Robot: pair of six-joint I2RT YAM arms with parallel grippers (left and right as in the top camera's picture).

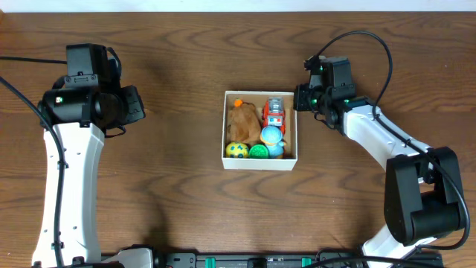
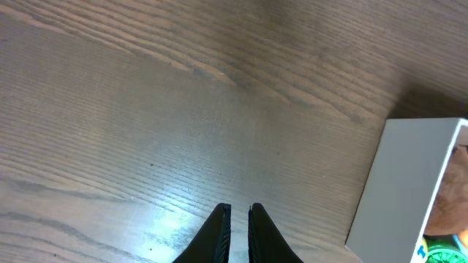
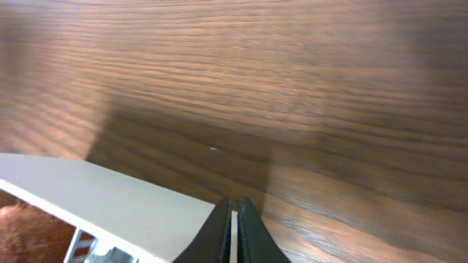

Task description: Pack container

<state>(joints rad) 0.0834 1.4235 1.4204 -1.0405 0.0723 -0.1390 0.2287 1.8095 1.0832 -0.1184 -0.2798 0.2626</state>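
The wooden surface [image 1: 171, 186] shows no loose toys. The container [image 1: 260, 164] sits at the centre of the overhead frame. The left tool [image 1: 137, 104] hovers empty at upper left, well apart from it, fingers nearly together. The right tool [image 1: 301, 98] is closed on nothing, just beside the box's upper right corner. Inside lie a brown plush [image 1: 242, 119], a red truck [image 1: 274, 113] and small balls [image 1: 237, 150]. Packing looks essentially finished.
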